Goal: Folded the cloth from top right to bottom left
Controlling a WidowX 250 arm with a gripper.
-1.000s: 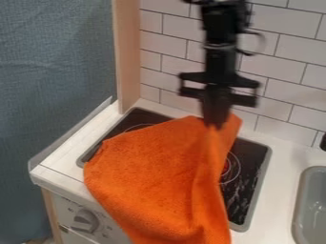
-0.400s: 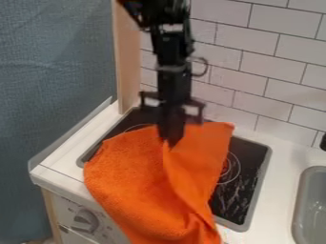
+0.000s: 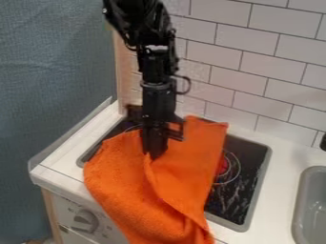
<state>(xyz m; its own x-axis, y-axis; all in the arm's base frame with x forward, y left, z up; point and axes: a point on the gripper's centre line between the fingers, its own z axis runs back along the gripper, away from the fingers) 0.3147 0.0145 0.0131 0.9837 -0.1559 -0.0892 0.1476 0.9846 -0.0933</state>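
The black gripper (image 3: 153, 155) points down over the stove, at the upper middle of the orange cloth (image 3: 134, 190). Its fingers are closed on a pinched bit of the fabric, which rises into a ridge running down from the tips. The cloth covers much of the left and middle of the black stovetop (image 3: 239, 190) and hangs over the counter's front edge. One corner sticks up to the right of the gripper, near the back of the stove.
A grey sink (image 3: 305, 205) is set into the counter at the right. Behind stands a white tiled wall (image 3: 280, 62), with a wooden panel (image 3: 124, 71) at the back left. A stove knob (image 3: 85, 220) sits on the front, beside the hanging cloth.
The gripper has moved left and lower, drawing the held part of the cloth with it. More of the stovetop's right side shows, and the cloth's right edge has shifted left.
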